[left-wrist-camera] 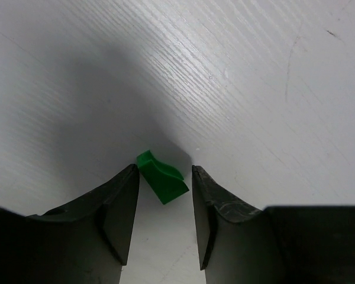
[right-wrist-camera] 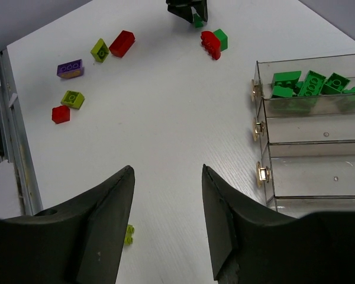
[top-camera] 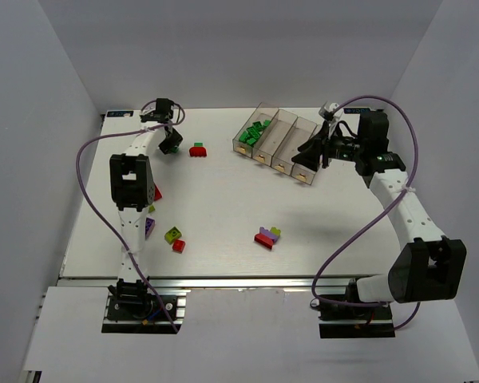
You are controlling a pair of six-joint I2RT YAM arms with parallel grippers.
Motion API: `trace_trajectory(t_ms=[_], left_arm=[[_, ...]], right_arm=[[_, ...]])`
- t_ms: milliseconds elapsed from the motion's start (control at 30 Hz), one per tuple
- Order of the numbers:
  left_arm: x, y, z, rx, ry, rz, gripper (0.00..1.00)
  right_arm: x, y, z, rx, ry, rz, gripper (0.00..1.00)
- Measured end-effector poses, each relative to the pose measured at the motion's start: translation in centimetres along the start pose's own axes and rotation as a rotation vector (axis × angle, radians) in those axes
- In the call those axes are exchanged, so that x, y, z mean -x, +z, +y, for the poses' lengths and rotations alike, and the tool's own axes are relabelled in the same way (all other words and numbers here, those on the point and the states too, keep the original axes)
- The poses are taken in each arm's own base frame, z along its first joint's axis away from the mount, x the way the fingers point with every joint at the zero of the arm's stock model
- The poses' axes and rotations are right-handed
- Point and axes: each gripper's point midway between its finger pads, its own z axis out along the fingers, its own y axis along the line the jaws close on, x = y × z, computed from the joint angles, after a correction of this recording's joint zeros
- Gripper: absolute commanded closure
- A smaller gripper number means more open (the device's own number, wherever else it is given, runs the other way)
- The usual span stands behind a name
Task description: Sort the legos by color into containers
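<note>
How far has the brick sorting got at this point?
Done: several green bricks lie in one end bin; the other bins look empty. In hand: the left gripper straddles a green brick on the table, not clamped. Left: red, purple and yellow-green bricks lie loose; the right gripper is open and empty.

The left white-and-black jointed arm reaches forward along the left side of the white surface. Its wrist bends down at the far left, so the black left jaws point steeply at the surface, parted by a modest gap. The right white-and-black jointed arm stretches up the right side with its elbow bent outward. The black right jaws face left, held apart with nothing between them.
</note>
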Motion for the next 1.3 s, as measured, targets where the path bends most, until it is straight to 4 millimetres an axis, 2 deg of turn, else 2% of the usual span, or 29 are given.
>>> trace_trajectory(t_ms=[100, 200, 233, 267, 367, 467, 567, 633, 700, 767, 867, 933, 967, 1033, 1133, 1300], left_arm=[[-0.1, 0.1, 0.0, -0.002, 0.003, 0.006, 0.51], [-0.1, 0.1, 0.1, -0.006, 0.008, 0.01, 0.6], [-0.1, 0.2, 0.1, -0.008, 0.011, 0.011, 0.64], [-0.2, 0.2, 0.1, -0.01, 0.012, 0.013, 0.73], [-0.2, 0.2, -0.3, -0.036, 0.015, 0.012, 0.82], [-0.6, -0.2, -0.6, -0.074, 0.02, 0.021, 0.85], [-1.6, -1.6, -0.8, -0.145, 0.026, 0.04, 0.88], [-2.1, -3.7, -1.1, -0.224, 0.024, 0.044, 0.88], [-2.2, -6.6, -1.9, -0.327, 0.02, 0.04, 0.88], [-1.6, -10.1, -3.8, -0.473, 0.018, 0.014, 0.88], [-0.5, -14.5, -8.0, -0.703, 0.022, -0.03, 0.88], [-0.4, -16.9, -11.0, -0.851, 0.024, -0.043, 0.88], [-1.4, -17.3, -12.1, -0.89, 0.037, -0.026, 0.88], [-3.0, -17.8, -14.7, -0.956, 0.063, 0.008, 0.88], [-5.9, -17.0, -18.9, -1.013, 0.107, 0.059, 0.88], [-10.2, -14.3, -23.2, -1.006, 0.149, 0.135, 0.88]], right_arm=[[0.2, -0.2, 0.0, -0.004, -0.004, -0.004, 0.46], [0.2, -0.3, -0.1, -0.009, 0.0, -0.005, 0.46], [0.2, -0.4, -0.1, -0.011, 0.002, -0.006, 0.46], [0.2, -0.4, -0.2, -0.011, 0.004, -0.006, 0.46], [0.2, -0.4, -0.1, -0.012, 0.01, -0.006, 0.46], [0.3, -0.5, 0.0, -0.012, 0.013, -0.008, 0.46], [0.7, -0.6, 0.2, -0.013, 0.005, -0.014, 0.46], [0.9, -0.8, 0.3, -0.014, -0.001, -0.018, 0.46], [1.0, -0.8, 0.4, -0.014, -0.003, -0.021, 0.47], [1.0, -0.8, 0.5, -0.014, -0.003, -0.022, 0.47], [0.9, -0.8, 0.5, -0.013, 0.004, -0.02, 0.47], [0.6, -0.8, 0.5, -0.012, 0.013, -0.017, 0.47], [0.5, -0.8, 0.5, -0.011, 0.02, -0.016, 0.47], [0.4, -0.8, 0.6, -0.011, 0.025, -0.015, 0.47], [0.4, -0.8, 0.6, -0.011, 0.03, -0.015, 0.47], [0.6, -0.9, 0.7, -0.01, 0.031, -0.018, 0.47]])
